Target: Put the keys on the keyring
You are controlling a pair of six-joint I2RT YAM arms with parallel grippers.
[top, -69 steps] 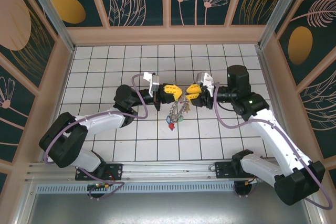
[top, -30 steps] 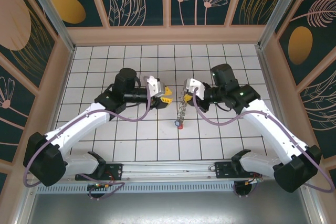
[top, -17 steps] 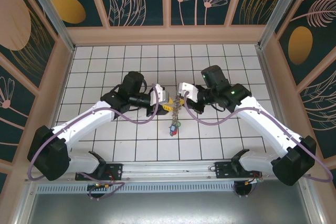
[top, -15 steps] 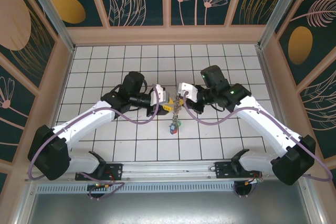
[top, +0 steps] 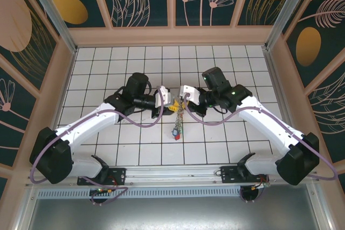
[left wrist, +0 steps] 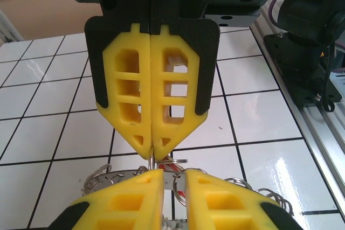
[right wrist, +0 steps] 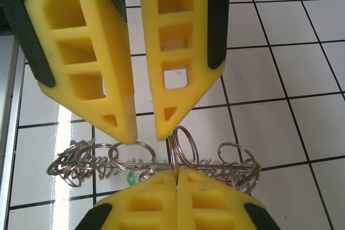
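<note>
While gripping keyring (right wrist: 81, 161) in closed right end effector (right wrist: 177, 172), beware dislodging it with slightly parted left end effector (right wrist: 145, 137) opposite.

Keys (top: 176, 131) tiny, tag colours discernible

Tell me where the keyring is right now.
Top view: the keyring hangs above the middle of the table, pinched in the right end effector, the left end effector close on its left.

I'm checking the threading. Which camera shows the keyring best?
Right wrist: the keyring stretches across much of the frame, its loops distinct. Left wrist catches a few loops at its lower edge; the top view shows it small and dangling.
</note>
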